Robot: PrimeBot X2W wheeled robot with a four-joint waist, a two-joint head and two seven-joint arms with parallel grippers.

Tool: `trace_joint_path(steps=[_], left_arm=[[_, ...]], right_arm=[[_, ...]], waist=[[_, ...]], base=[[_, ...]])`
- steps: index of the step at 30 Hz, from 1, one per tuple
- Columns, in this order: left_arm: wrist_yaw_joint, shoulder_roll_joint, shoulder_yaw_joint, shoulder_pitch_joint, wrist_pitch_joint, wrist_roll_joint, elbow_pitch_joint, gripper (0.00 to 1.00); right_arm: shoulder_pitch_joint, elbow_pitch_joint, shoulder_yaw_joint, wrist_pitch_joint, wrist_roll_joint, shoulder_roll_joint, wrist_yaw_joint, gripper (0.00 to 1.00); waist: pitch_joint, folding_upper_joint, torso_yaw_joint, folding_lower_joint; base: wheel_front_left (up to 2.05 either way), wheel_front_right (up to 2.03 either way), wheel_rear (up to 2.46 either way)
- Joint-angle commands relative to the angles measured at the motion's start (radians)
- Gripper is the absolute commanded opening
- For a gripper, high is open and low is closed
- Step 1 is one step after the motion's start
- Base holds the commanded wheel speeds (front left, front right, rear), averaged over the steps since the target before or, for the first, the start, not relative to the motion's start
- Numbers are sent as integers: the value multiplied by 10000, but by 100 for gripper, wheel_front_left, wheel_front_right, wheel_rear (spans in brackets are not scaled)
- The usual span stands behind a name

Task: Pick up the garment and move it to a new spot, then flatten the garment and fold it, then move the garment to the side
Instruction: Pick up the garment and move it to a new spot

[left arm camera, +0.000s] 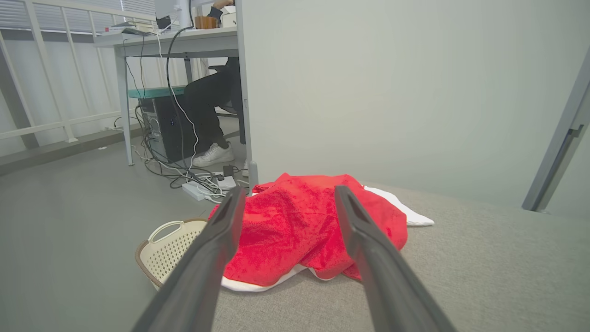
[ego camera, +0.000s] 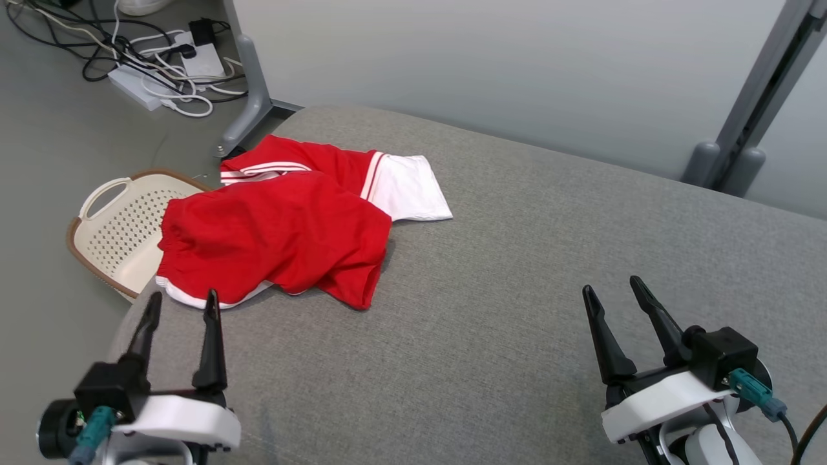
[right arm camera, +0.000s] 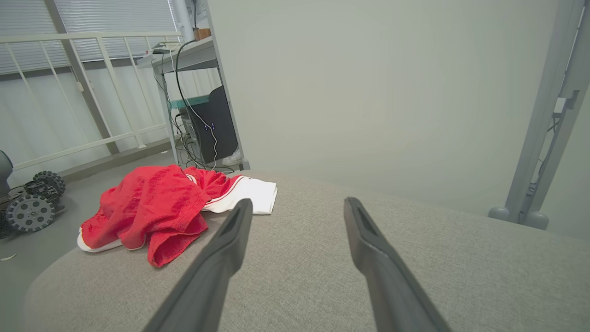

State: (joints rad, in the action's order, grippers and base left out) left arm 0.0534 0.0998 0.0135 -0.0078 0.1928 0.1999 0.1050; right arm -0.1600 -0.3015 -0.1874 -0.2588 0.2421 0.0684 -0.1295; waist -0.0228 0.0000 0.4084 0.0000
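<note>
Both jaws are hanging released as the crumpled red garment (ego camera: 278, 232) is lying on the desk (ego camera: 517, 290) just ahead of the left jaws, looking soft, light, best pinched at its near hem.

The head view looks forward and down onto the grey surface (ego camera: 517, 290); both wrist views sit low over it, facing the pale wall (left arm camera: 392, 92); all three share the red garment (ego camera: 278, 232), close before the left wrist, farther off leftward for the right.
</note>
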Motion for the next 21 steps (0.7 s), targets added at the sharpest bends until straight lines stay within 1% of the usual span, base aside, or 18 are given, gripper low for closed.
trace_joint_path(steps=[1,4,9,11,14,19,21], left_arm=[[-80,146,-80,-316,-118,122,-78,100],[-223,364,-162,-676,-527,339,-100,100],[-525,866,-400,-1487,-1797,827,201,100],[-588,1130,-582,-1860,-2266,1019,377,100],[-808,1408,-800,-2358,-2818,1438,729,100],[-979,1936,-1117,-3042,-3751,1956,1376,100],[-1052,2065,-1240,-3292,-4039,2203,1561,100]], right_arm=[[-149,15,0,-60,61,78,-23,100],[-223,28,-6,-60,78,116,-23,100],[-421,36,-16,-60,69,152,-23,100],[-486,34,-34,-60,86,177,-23,100],[-617,53,-37,-60,123,196,-23,100],[-799,76,-14,-60,149,245,-23,100],[-825,88,11,-60,162,259,-23,100]], waist=[[-112,0,-155,0],[-234,0,-382,0],[-455,0,-860,0],[-561,0,-1100,0],[-709,0,-1479,0],[-974,0,-2139,0],[-1079,0,-2397,0]], base=[[0,0,0],[0,0,0],[0,0,0],[0,0,0],[0,0,0],[0,0,0],[0,0,0]])
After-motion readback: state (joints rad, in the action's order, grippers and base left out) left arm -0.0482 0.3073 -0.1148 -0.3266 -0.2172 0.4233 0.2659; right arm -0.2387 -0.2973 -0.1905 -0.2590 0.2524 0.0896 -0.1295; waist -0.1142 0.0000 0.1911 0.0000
